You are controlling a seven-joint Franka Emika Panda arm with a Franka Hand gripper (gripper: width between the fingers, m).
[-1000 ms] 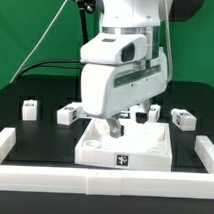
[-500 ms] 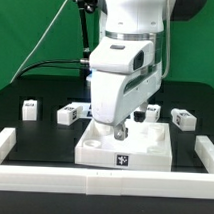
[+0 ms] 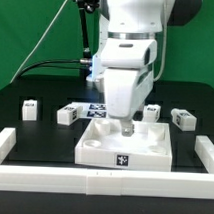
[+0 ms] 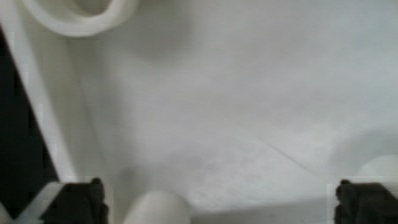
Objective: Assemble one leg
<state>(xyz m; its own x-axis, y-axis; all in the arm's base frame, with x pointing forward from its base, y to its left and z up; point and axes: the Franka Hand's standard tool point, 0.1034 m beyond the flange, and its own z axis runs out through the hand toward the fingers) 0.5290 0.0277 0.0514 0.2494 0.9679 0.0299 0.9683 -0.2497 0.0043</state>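
The tool [image 4: 222, 200], wide open and seemingly empty, hovers over the large white square tray-like piece [image 3: 123, 151], while the small white chunky plastic legs [image 3: 67, 114] lie unfitted on the black table [image 3: 44, 138].

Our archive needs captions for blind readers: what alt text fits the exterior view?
A white robot arm's gripper hangs over the large white square piece on a black table. Small white tagged legs sit behind it, two at the exterior view's left, two at its right.
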